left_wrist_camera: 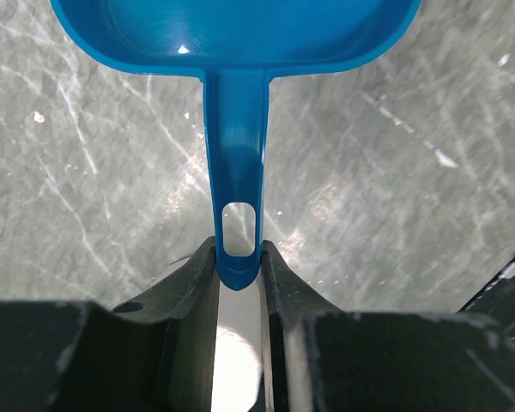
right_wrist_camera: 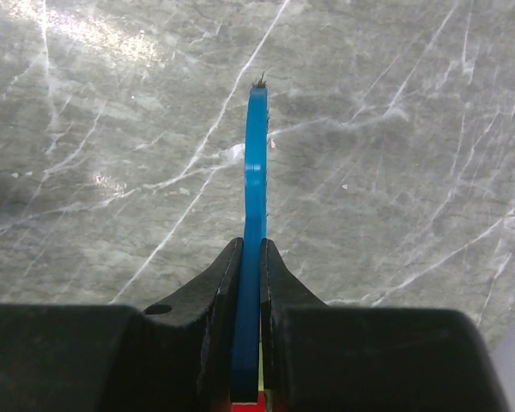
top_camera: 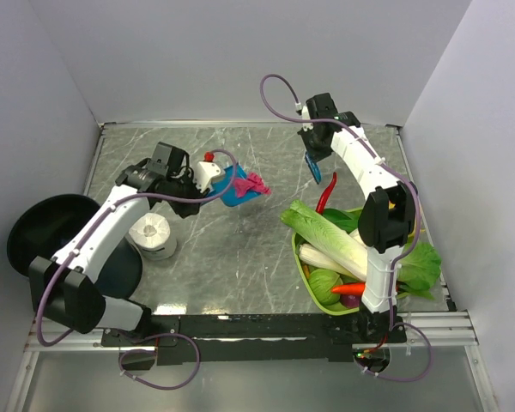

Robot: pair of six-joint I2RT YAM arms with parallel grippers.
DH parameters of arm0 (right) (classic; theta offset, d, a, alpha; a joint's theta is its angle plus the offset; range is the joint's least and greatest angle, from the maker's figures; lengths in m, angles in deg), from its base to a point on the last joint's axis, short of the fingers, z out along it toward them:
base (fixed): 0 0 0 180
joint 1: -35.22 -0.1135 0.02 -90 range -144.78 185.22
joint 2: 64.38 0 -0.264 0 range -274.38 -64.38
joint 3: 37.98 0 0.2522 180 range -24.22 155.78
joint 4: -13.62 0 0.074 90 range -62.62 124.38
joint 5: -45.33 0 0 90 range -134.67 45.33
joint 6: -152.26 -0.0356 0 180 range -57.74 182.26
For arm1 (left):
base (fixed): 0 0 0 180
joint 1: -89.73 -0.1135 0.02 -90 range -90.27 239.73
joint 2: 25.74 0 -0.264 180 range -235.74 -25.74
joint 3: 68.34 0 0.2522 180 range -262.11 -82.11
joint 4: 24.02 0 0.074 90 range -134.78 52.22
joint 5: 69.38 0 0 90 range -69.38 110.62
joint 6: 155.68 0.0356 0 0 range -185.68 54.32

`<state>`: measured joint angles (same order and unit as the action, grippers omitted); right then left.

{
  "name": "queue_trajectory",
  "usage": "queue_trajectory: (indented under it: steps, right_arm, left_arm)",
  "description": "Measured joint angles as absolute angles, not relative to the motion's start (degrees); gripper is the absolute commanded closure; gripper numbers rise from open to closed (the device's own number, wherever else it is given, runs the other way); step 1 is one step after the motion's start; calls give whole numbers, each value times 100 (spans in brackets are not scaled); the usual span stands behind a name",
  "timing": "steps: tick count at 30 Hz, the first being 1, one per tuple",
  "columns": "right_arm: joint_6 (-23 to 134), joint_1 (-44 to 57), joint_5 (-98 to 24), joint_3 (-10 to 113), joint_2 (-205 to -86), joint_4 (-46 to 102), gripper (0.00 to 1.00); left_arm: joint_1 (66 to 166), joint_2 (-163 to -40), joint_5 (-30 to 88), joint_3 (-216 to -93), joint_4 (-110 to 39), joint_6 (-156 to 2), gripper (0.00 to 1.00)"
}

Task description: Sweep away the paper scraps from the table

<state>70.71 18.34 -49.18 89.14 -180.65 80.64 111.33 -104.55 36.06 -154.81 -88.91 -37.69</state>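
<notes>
The left pincer (left_wrist_camera: 239,251) clamps the blue dustpan (left_wrist_camera: 232,34) by its handle, the right pincer (right_wrist_camera: 251,247) clamps a blue brush (right_wrist_camera: 256,172), and a magenta paper scrap (top_camera: 256,184) sits at the dustpan's mouth.

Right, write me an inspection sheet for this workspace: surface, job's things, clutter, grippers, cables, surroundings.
Surface: grey marbled table, mostly bare in the middle.
Job's things: one magenta paper scrap at the mouth of the blue dustpan; no other scraps are clearly visible.
Clutter: white tissue roll at left; green basket of vegetables at right; red chilli beside it.
Grippers: left gripper shut on the dustpan's handle; right gripper shut on a blue brush.
Cables: purple cables loop along both arms.
Surroundings: plain white walls; black bowl off the left edge.
</notes>
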Motion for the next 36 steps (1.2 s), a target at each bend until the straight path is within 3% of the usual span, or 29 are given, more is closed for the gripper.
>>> queue_trajectory:
  steps: [20,26,31,36]
  right_arm:
    - [7064,1779,-4662,8914,-18065,8084,100]
    - [7064,1773,-4649,8910,-18065,8099,100]
    - [7064,1773,-4647,8897,-18065,8099,100]
    - [7066,1773,-4634,8892,-18065,8097,100]
  left_arm:
    - [10416,-10134,4236,-15820,-8085,-4991,99]
    - [10331,-10293,4618,-15838,-7313,-5800,99]
    - [10458,-10381,4393,-15068,-5925,-6344,99]
    - [10585,-11071,4076,-15558,-5510,-6362,99]
